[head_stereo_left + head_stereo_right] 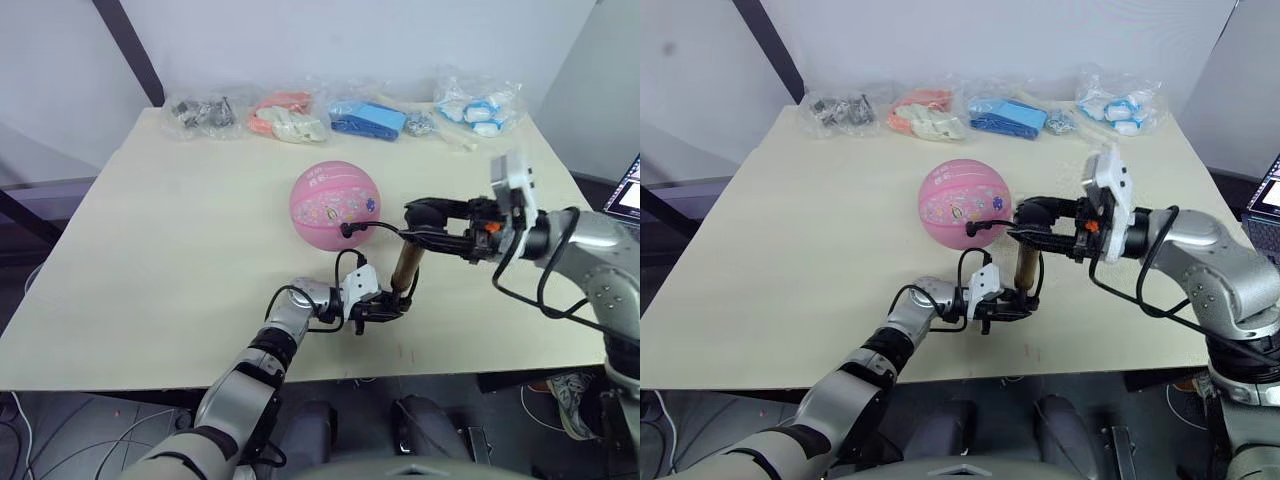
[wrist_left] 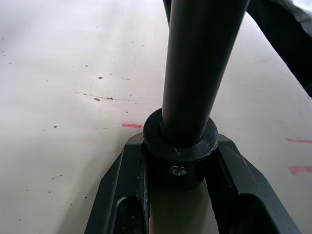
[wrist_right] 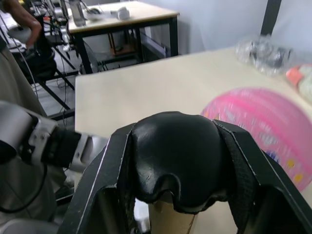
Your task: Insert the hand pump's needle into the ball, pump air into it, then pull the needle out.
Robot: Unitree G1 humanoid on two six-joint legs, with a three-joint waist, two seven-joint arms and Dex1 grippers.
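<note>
The pink ball (image 1: pixel 335 203) rests near the middle of the table (image 1: pixel 180 250). The hand pump (image 1: pixel 405 268) stands upright just in front and to the right of it. My left gripper (image 1: pixel 385 305) is shut on the pump's black bottom cap (image 2: pixel 180 146), low on the table. My right gripper (image 1: pixel 425 222) is shut on the black handle (image 3: pixel 175 151) at the pump's top. The thin black hose (image 1: pixel 378 226) runs from the pump to the ball, where the needle's black fitting (image 1: pixel 347 230) sits against the ball's skin. The pin itself is hidden.
Several clear bags of small items line the table's far edge: grey parts (image 1: pixel 200 112), orange and white pieces (image 1: pixel 288 117), blue pieces (image 1: pixel 368 118), blue and white ones (image 1: pixel 478 105). A laptop (image 1: pixel 625 195) is at the far right. A person (image 3: pixel 19 19) stands by another table (image 3: pixel 122 14).
</note>
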